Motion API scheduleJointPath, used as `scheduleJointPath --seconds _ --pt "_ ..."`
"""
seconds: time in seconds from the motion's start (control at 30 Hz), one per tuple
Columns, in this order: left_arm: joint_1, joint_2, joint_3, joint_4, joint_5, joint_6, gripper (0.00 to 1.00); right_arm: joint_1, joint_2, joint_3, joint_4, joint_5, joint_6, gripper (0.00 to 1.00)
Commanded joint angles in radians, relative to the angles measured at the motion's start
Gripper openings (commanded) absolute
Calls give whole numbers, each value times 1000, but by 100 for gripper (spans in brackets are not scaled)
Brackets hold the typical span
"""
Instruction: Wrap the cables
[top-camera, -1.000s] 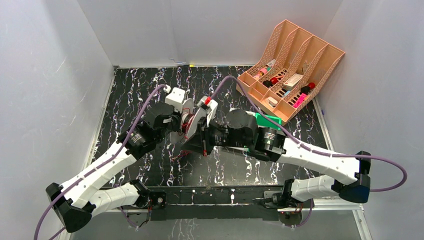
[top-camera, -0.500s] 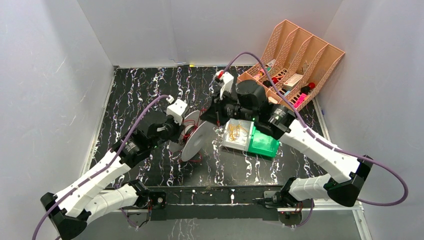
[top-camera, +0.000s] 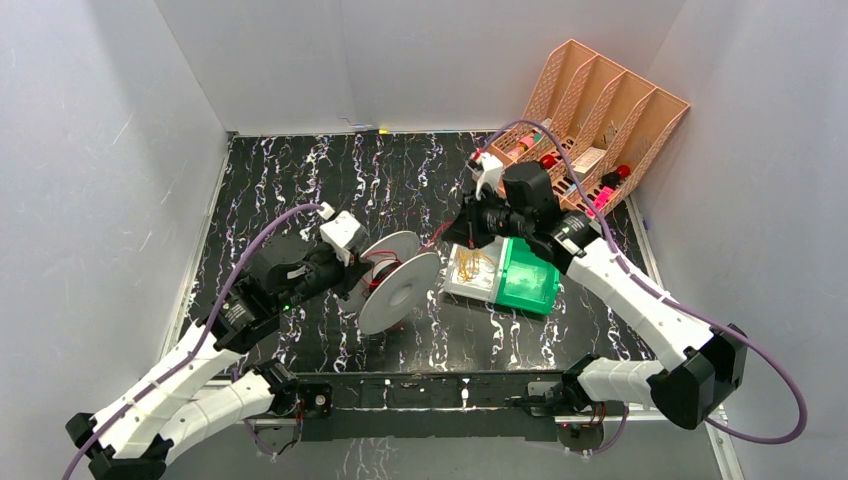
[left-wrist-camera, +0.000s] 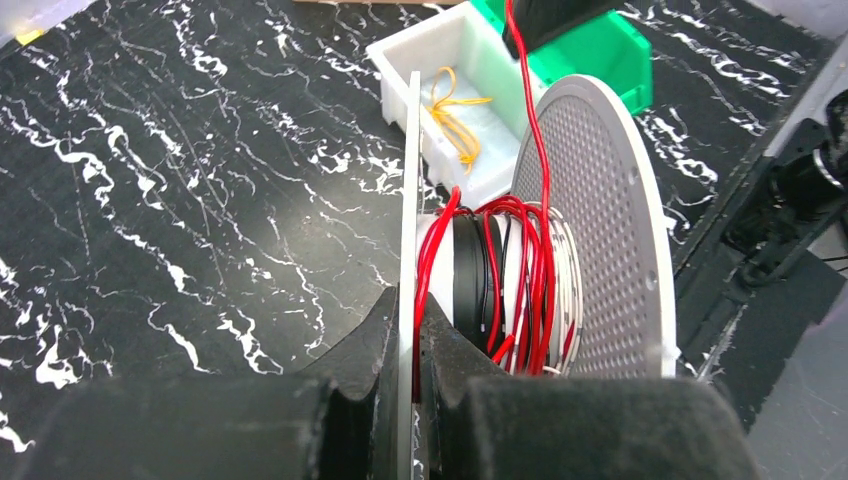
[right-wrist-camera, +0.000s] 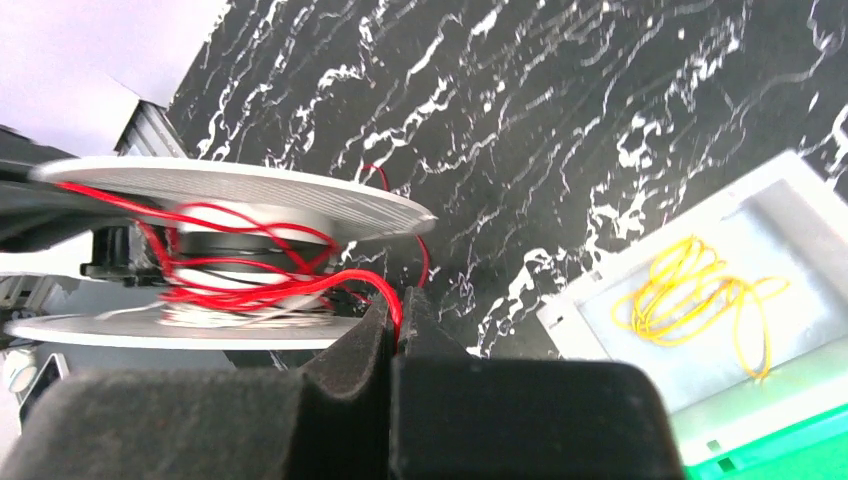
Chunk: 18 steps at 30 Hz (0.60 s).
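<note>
A white spool (top-camera: 398, 282) with perforated flanges (left-wrist-camera: 600, 220) is held in the air over mid-table, wound with red cable (left-wrist-camera: 525, 270). My left gripper (left-wrist-camera: 408, 305) is shut on the spool's left flange (left-wrist-camera: 409, 200) and appears in the top view (top-camera: 352, 272). My right gripper (right-wrist-camera: 397, 300) is shut on the red cable (right-wrist-camera: 300, 285), pulled out from the spool toward the right; in the top view the right gripper (top-camera: 462, 228) sits above the white tray. The spool shows blurred in the right wrist view (right-wrist-camera: 230, 190).
A white tray (top-camera: 462, 288) holding yellow rubber bands (right-wrist-camera: 690, 295) sits beside a green bin (top-camera: 530, 283) right of the spool. A peach file organizer (top-camera: 585, 130) with small items stands at the back right. Grey walls enclose the black marbled table (top-camera: 300, 180).
My right gripper has swung from over the spool down and to the back right, drawing the red cable out. My left arm pulled back toward the near left and the spool shifted with it.
</note>
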Motion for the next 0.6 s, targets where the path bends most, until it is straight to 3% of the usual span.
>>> scheduleJointPath --seconds 0.0,0.57 --pt "-3 -58 34 32 102 -26 0 -49 -60 -120 101 -64 18 0" --pt "-2 -98 71 209 157 -203 0 -48 -171 -639 585 -377 156 0"
